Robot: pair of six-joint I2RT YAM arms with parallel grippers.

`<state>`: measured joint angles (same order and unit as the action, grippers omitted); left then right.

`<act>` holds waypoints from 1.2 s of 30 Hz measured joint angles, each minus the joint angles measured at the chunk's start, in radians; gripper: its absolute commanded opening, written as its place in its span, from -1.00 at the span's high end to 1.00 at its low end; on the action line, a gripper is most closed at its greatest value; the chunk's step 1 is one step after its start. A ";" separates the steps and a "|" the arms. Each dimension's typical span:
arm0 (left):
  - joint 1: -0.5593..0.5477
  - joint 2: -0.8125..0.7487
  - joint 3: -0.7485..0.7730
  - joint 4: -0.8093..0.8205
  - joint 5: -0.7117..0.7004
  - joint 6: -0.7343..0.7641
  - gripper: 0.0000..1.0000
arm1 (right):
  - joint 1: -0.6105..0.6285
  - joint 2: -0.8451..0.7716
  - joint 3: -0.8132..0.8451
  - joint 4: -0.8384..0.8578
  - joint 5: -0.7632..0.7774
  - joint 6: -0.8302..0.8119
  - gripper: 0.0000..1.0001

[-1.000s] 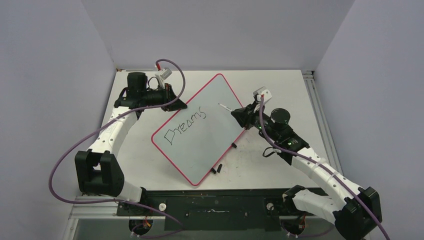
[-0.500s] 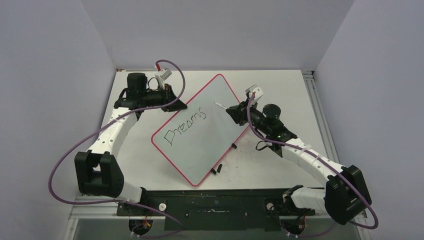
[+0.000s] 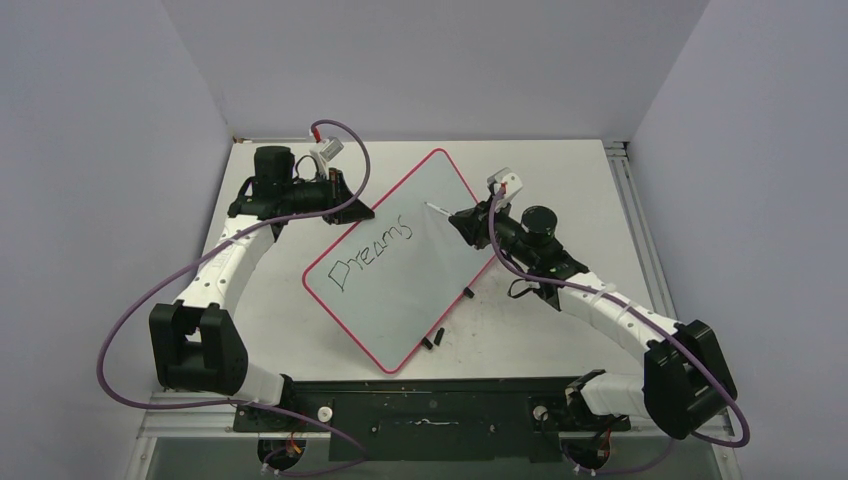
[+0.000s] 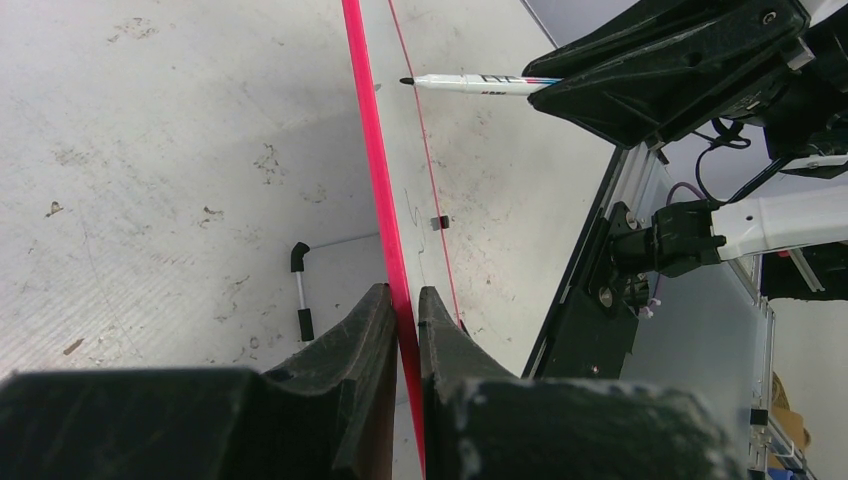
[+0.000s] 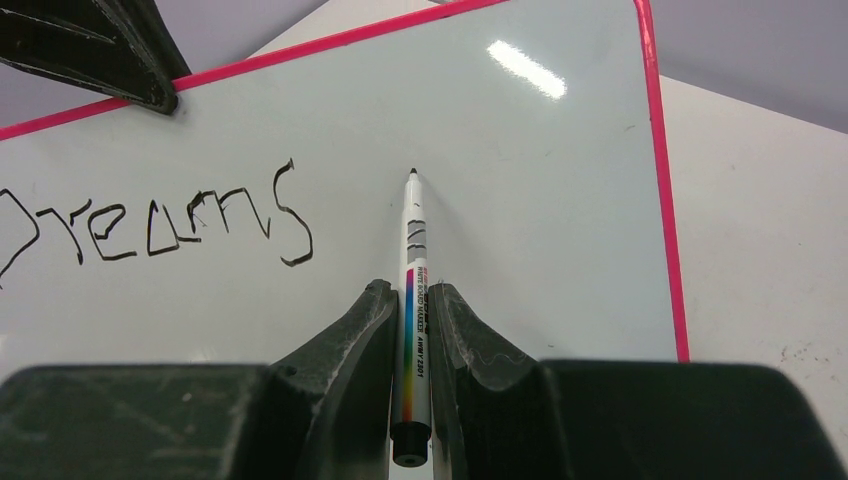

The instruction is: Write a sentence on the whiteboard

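The whiteboard (image 3: 425, 290) stands tilted on the table, pink-rimmed, with the sentence's one visible word "Dreams" (image 3: 372, 248) in black. My left gripper (image 3: 356, 212) is shut on the board's upper left rim (image 4: 372, 160), the pink edge pinched between the jaws of the left gripper (image 4: 403, 292). My right gripper (image 5: 410, 290) is shut on a white marker (image 5: 413, 235) with a rainbow stripe. The marker's black tip points at bare board just right of "Dreams" (image 5: 170, 225). Whether the tip touches the whiteboard (image 5: 540, 200) I cannot tell.
Two small black feet (image 3: 468, 291) (image 3: 433, 340) lie by the board's lower right edge. A thin rod with black ends (image 4: 300, 290) lies on the scuffed table behind the board. Grey walls close in three sides; a metal rail (image 3: 628, 190) runs along the right.
My right arm has swung left toward the board, bringing the marker tip closer to the end of "Dreams". The left gripper and the board have not moved.
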<state>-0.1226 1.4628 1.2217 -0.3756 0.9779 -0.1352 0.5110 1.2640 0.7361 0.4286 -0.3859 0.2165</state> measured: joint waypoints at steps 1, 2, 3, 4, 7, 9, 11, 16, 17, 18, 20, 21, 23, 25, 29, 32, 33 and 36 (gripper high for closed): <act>0.000 0.000 0.000 0.000 0.000 0.000 1.00 | 0.000 0.002 0.001 0.006 -0.001 0.000 0.89; 0.000 0.000 0.000 0.000 0.000 0.000 1.00 | 0.000 0.004 0.001 0.013 -0.004 0.000 0.89; 0.000 0.000 0.000 0.000 0.000 0.000 1.00 | 0.000 0.006 0.002 0.019 -0.006 0.000 0.89; 0.000 0.000 0.000 0.000 0.001 -0.001 1.00 | 0.000 0.009 0.003 0.024 -0.008 0.000 0.89; 0.000 0.000 0.000 0.000 0.003 -0.001 1.00 | 0.000 0.022 0.011 0.033 -0.016 0.000 0.89; 0.000 0.000 0.000 -0.001 0.004 -0.002 1.00 | 0.002 0.033 0.019 0.035 -0.018 0.000 0.89; 0.000 0.000 0.000 -0.001 0.004 -0.001 1.00 | 0.005 0.042 0.026 0.035 -0.023 0.000 0.89; 0.000 0.000 -0.002 -0.001 0.004 -0.002 1.00 | 0.008 0.043 0.029 0.034 -0.023 -0.004 0.89; 0.000 0.000 -0.002 -0.001 0.004 -0.002 1.00 | 0.009 0.043 0.029 0.033 -0.022 -0.005 0.89; 0.000 0.000 -0.002 -0.001 0.004 -0.002 1.00 | 0.010 0.043 0.029 0.031 -0.022 -0.008 0.89; 0.000 0.000 -0.002 -0.001 0.004 -0.002 1.00 | 0.013 0.043 0.030 0.026 -0.021 -0.014 0.89; 0.000 0.000 -0.003 -0.001 0.004 -0.002 1.00 | 0.014 0.043 0.031 0.023 -0.021 -0.018 0.89; 0.000 0.000 -0.004 -0.001 0.004 -0.002 1.00 | 0.014 0.043 0.031 0.018 -0.021 -0.023 0.89; 0.001 0.000 -0.004 -0.001 0.004 -0.002 1.00 | 0.015 0.043 0.031 0.011 -0.020 -0.026 0.89; 0.002 0.000 -0.005 -0.001 0.004 -0.002 1.00 | 0.021 0.043 0.031 0.002 -0.011 -0.027 0.89; 0.002 0.000 -0.005 -0.001 0.004 -0.002 1.00 | 0.027 0.038 0.031 -0.011 -0.003 -0.030 0.89; 0.002 0.000 -0.005 -0.001 0.004 -0.002 1.00 | 0.028 0.035 0.030 -0.015 -0.002 -0.030 0.89; 0.002 0.000 -0.006 -0.001 0.004 -0.002 1.00 | 0.034 0.026 0.023 -0.026 0.007 -0.031 0.89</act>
<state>-0.1204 1.4628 1.2160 -0.3767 0.9817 -0.1375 0.5453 1.2896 0.7589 0.4026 -0.3786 0.1852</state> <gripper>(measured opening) 0.084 0.158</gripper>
